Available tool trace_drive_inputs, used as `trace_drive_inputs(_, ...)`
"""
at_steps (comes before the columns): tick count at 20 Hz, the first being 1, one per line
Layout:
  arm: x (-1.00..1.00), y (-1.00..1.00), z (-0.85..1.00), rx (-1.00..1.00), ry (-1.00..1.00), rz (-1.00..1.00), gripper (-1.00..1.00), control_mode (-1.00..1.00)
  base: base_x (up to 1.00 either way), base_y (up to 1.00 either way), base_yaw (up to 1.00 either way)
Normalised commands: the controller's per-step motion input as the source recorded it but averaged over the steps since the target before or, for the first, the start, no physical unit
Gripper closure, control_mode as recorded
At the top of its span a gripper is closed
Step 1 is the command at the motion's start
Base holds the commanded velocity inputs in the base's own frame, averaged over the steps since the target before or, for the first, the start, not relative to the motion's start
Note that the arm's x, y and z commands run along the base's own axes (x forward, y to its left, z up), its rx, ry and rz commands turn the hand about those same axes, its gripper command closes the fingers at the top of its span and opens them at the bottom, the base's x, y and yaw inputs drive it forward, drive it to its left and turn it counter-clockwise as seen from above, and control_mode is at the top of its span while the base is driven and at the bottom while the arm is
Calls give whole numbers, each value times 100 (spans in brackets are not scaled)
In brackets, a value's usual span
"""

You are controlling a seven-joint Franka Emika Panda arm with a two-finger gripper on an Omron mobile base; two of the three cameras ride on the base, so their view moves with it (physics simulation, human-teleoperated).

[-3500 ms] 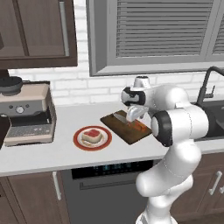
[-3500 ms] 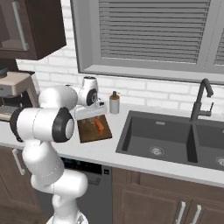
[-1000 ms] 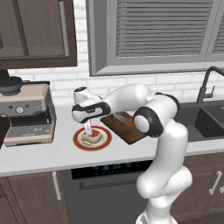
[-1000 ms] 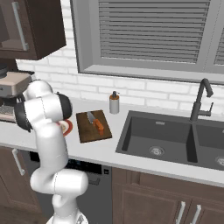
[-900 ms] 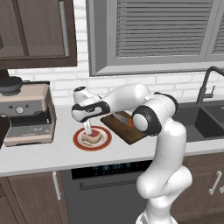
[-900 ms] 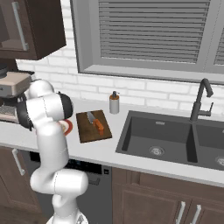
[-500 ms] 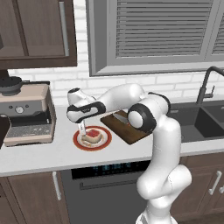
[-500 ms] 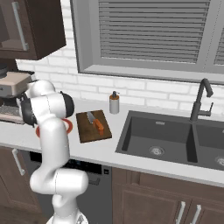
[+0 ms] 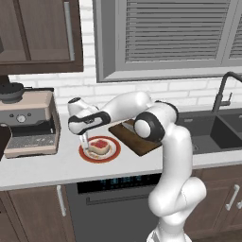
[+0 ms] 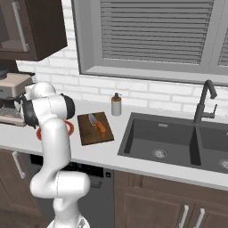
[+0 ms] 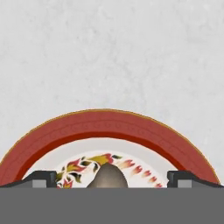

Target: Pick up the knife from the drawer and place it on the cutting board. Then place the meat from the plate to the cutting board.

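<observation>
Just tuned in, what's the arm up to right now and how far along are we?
The knife already lies on the cutting board. The open gripper is low over the plate, beside the meat, which it has not gripped. In the hand view the plate's red rim sits just ahead of the fingertips.

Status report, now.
Gripper open, low over plate, beside meat. Meat not gripped. Knife on board. Nothing in the way.
</observation>
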Motion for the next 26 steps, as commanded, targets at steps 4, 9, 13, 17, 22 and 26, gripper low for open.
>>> trace_drive_inputs(4,-17,-6,-7,0,0,0,-100,-100,0,0,0)
trace_drive_inputs(9,-5,-26,-6,0,0,0,-100,-100,0,0,0)
trace_drive_inputs(13,0,-35,-6,0,0,0,-100,-100,0,0,0)
trace_drive_inputs(17,0,-19,-11,0,0,0,-100,-100,0,0,0)
trace_drive_inputs(22,0,0,-35,0,0,0,-100,-100,0,0,0)
trace_drive_inputs(26,0,0,-41,0,0,0,-100,-100,0,0,0)
